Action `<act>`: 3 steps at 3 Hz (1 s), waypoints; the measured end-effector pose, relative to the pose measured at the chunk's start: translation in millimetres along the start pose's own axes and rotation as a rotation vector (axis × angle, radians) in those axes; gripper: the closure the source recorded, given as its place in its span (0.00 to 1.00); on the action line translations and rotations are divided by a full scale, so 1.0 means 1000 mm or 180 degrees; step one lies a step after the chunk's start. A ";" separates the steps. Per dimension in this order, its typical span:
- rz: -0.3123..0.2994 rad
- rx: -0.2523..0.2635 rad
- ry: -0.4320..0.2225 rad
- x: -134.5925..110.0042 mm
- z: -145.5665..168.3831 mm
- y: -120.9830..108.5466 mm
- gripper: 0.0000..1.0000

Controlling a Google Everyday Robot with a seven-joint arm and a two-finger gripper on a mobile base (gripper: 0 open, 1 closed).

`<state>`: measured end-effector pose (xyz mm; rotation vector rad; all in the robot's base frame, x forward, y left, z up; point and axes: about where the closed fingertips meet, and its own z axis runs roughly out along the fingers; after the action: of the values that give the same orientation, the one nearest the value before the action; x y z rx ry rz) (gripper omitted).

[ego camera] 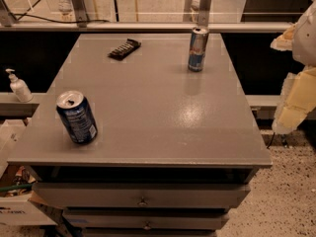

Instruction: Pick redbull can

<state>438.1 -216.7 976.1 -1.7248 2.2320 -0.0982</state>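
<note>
The redbull can (198, 49) is tall and slim, blue and silver with a red mark at mid-height and a silver top. It stands upright on the grey table top (148, 98), at the far right near the back edge. My gripper (295, 78) is pale yellow and white. It hangs at the right edge of the view, off the table's right side, well to the right of the can and not touching it. It holds nothing that I can see.
A wider dark blue can (77, 117) with white print stands at the table's front left. A dark flat bar (124, 49) lies at the back left. A metal rail (148, 26) runs behind the table. A white pump bottle (19, 86) stands on a ledge at left. Drawers (143, 196) are below the table top.
</note>
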 end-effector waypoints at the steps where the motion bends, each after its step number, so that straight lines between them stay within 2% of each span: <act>1: 0.0000 0.0001 0.0000 0.000 0.000 0.000 0.00; 2: 0.0043 0.0059 -0.0087 -0.002 0.009 -0.007 0.00; 3: 0.0080 0.0142 -0.0297 -0.015 0.039 -0.030 0.00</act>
<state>480.6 -204.8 949.5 -1.6434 2.1674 -0.0600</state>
